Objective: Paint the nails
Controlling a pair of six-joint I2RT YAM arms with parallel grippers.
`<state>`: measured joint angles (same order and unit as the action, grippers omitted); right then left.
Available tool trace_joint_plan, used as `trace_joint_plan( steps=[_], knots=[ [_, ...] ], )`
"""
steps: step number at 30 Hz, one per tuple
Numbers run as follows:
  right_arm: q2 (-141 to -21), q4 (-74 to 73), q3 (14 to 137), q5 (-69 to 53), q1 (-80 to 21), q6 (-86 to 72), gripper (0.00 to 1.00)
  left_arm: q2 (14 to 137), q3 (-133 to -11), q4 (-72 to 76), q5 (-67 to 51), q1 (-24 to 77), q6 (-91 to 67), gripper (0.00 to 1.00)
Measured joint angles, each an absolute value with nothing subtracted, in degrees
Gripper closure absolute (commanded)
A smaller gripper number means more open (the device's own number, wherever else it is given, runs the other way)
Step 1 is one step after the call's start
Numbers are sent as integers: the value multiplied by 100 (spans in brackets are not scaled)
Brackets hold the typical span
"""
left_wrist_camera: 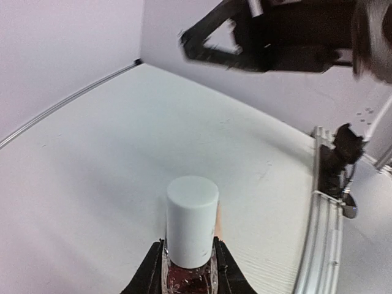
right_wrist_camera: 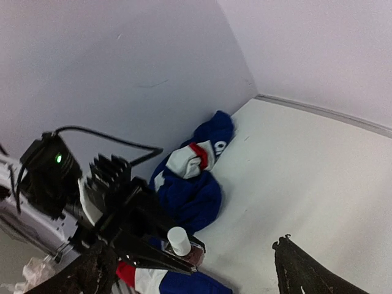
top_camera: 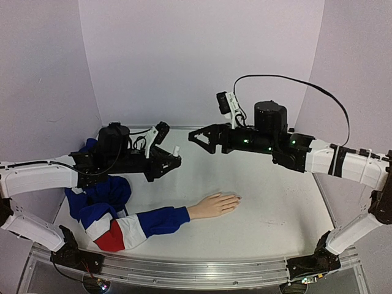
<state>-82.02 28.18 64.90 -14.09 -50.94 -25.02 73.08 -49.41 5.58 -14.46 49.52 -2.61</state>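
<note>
polish bottle (left_wrist_camera: 190, 277) sits upright in the left gripper (top_camera: 171, 160), whose jaws are clamped on the dark glass just under the pale cap (left_wrist_camera: 192, 220). the cap is still on, so the step in hand looks like uncapping. the right gripper (top_camera: 196, 139) hangs in the air facing the bottle, a little apart from it, with its jaws spread wide and nothing between them.

to do this well, line the right jaws up level with the cap, one on each side, and close on the cap alone, above the left fingers. the left grip should hold firm while the right turns, or the bottle will spin with the cap. lift straight up once it is loose, since the brush probably hangs from the cap and could scrape the neck or drip.

nails (top_camera: 235, 198) are on the plastic hand (top_camera: 214, 206), which lies flat on the table (top_camera: 275, 214) below and between the two arms, fingers pointing right, its blue, white and red sleeve (top_camera: 153, 222) trailing left. they are too small to judge whether any are painted.
</note>
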Motion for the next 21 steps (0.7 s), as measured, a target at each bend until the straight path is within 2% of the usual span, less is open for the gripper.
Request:
trace_joint_plan(
  steps=[5, 8, 12, 17, 21],
  knots=[
    [-8541, 3144, 6490, -3472, -5050, -2368, 19, 7083, -4960, 615, -3116, 4779, -443, 100],
    [-8713, 3400, 6490, -4152, -5100, -2410, 31, 7135, -5028, 589, -3948, 4783, -523, 100],
    [-8849, 3743, 6490, -4644, -5103, -2554, 53, 7319, -5223, 602, -4709, 4790, -676, 100],
    [-8969, 4080, 6482, -4960, -5105, -2705, 77, 7448, -5293, 596, -5098, 4788, -784, 100],
    [-9008, 4254, 6455, -5065, -5103, -2814, 82, 7461, -5293, 602, -5212, 4790, -803, 100]
  ],
)
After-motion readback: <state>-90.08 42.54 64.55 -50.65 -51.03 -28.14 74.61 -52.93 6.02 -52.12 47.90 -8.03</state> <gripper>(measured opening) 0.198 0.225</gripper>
